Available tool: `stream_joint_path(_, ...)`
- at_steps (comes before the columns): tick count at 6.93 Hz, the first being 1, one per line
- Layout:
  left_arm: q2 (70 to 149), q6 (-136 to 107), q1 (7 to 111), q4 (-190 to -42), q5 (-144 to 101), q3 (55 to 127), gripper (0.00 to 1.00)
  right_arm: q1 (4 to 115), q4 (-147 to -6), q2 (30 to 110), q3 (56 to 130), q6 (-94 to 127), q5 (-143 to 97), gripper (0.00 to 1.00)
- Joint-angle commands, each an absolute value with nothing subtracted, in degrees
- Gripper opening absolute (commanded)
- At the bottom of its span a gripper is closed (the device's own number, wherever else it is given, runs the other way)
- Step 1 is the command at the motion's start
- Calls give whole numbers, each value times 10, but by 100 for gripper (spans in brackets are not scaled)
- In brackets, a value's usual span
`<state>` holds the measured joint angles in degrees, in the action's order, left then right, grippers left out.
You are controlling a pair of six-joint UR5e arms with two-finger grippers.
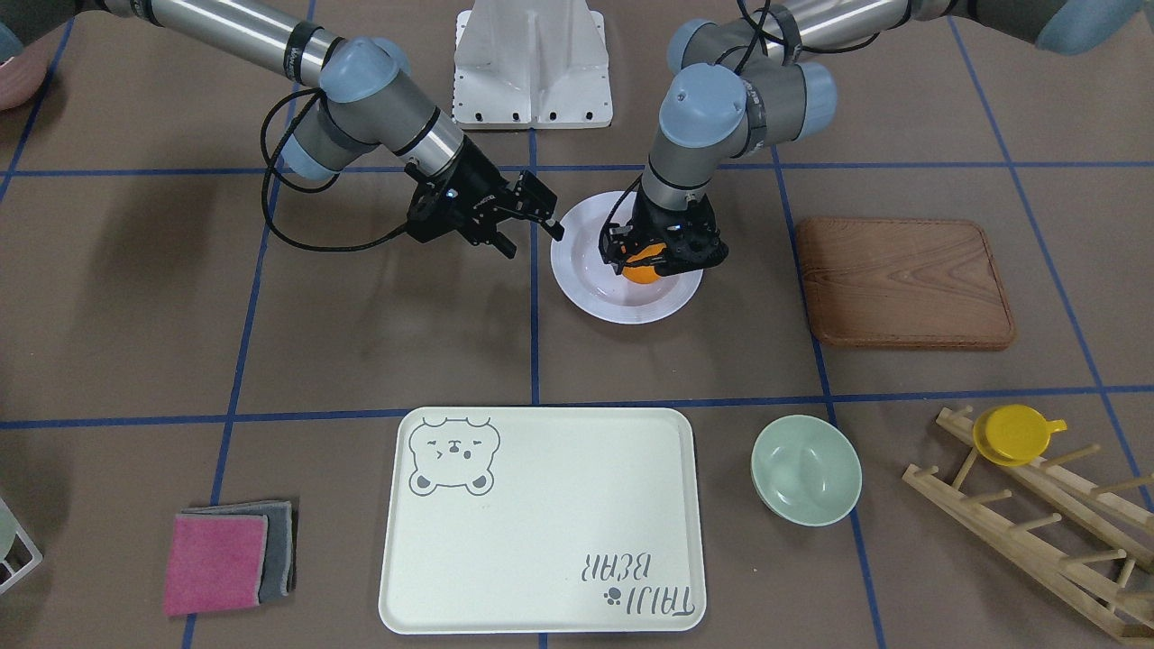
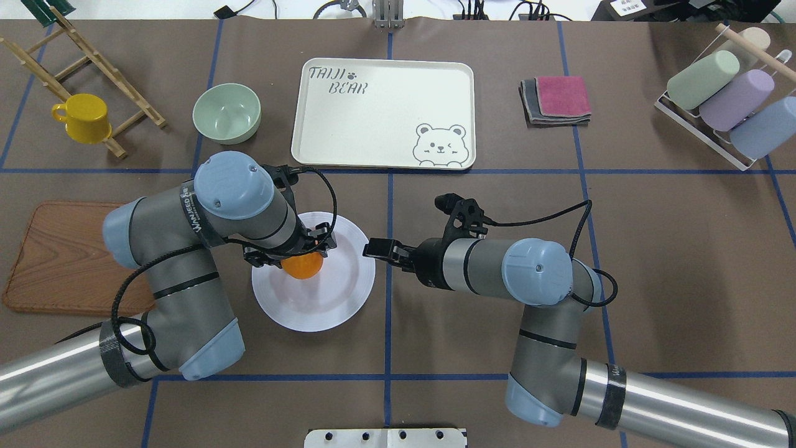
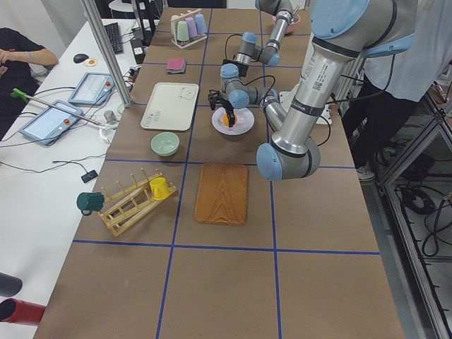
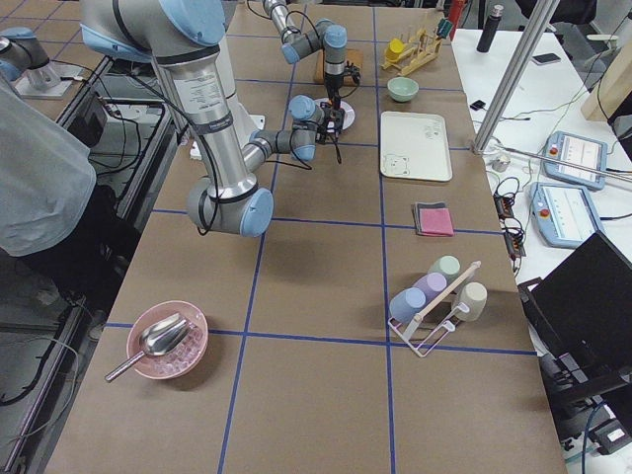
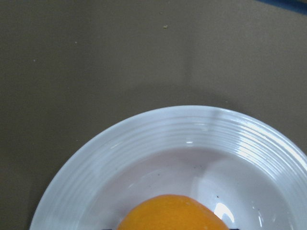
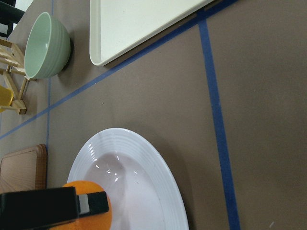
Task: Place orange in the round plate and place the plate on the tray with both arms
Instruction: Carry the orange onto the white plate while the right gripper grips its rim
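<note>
Over the table's (image 2: pixel 435 330) round plate (image 2: pixel 349 294), the left hand (image 2: pixel 296 254) releases the orange (image 2: pixel 303 267).

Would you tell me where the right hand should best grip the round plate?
Probably the round plate by its wide ribbed rim, on the side facing the right hand, approached low from there: it lies flat, and the left hand and the orange occupy its well.
</note>
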<state>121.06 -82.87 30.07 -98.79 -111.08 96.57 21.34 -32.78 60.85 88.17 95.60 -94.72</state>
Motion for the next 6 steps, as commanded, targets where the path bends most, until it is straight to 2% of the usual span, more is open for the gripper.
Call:
stream_joint_path(1,1209,-824,304,-991,-1113,979,98,213,-328,598,867,972,-947,97)
stream_joint_path(3,1193,-797,331,-985,-1119,1014,98,210,-329,593,865,973,-951,96)
stream_joint_path(4,1159,-745,337,-982,-1123,1045,98,207,-328,585,853,973,-952,96)
stream_joint_path(6,1155,-688,393,-949,-1167,1060,98,198,-326,557,820,973,-951,96)
